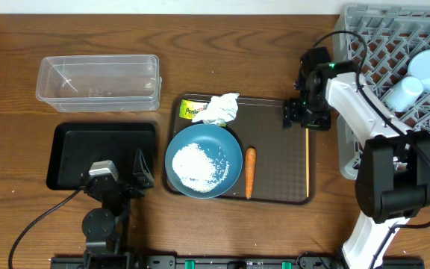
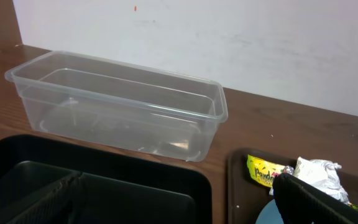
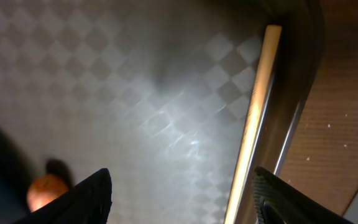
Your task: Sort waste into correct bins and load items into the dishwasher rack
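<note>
Loading step: you had the right gripper (image 1: 307,116) low over the chopstick (image 3: 253,118) at the tray's (image 1: 275,142) right edge, jaws wide, empty. Next probably needed centring (stick sat off toward one finger), closing, lifting to the rack (image 1: 347,153). Left gripper (image 1: 129,178) parked, jaws wide.

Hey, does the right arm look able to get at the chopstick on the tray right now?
Probably yes. The right gripper is open above the chopstick, which lies bare along the tray's right rim with nothing over it. The rim close beside it may crowd one finger.
</note>
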Tool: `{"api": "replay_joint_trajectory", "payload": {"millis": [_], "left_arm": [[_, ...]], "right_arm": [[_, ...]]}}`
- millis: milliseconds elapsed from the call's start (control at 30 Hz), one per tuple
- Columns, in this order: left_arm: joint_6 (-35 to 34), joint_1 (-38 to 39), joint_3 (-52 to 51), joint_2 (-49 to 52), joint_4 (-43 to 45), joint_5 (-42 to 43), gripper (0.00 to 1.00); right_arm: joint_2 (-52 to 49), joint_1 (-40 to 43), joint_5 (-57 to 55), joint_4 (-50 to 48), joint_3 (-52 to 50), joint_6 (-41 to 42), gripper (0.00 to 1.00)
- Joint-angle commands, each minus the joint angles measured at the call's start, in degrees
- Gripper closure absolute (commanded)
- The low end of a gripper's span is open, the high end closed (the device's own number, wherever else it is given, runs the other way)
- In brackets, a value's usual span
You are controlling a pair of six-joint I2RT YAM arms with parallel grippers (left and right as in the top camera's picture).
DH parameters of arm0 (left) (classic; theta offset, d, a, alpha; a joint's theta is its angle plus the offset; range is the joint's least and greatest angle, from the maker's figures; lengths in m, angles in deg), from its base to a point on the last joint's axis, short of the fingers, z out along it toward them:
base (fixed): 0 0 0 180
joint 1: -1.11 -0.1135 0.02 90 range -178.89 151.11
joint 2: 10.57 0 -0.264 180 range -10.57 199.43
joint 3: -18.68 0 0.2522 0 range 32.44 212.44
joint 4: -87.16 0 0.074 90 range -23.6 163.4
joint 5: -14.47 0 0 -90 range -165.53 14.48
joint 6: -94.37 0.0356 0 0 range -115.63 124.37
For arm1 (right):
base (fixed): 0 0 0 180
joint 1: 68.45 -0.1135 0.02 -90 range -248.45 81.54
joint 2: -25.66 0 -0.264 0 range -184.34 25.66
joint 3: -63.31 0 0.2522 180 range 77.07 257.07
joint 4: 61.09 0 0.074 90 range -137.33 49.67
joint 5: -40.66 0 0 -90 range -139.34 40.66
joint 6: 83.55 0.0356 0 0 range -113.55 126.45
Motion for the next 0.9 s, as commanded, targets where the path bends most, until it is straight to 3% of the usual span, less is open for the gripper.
{"api": "replay_joint_trajectory", "payload": {"millis": [0,867], "left_arm": [[0.3,0.1,-1.7,-0.3,-1.1,-1.1,0.02],[0.3,0.1,-1.7,-0.3,-1.1,-1.1,0.02]], "right_arm": [[0.0,-0.3,-1.7,-1.5,-2.6,1.6,0.28],[0.0,-1.1,-3.3,-9.7,-8.5,2.6,0.3]]}}
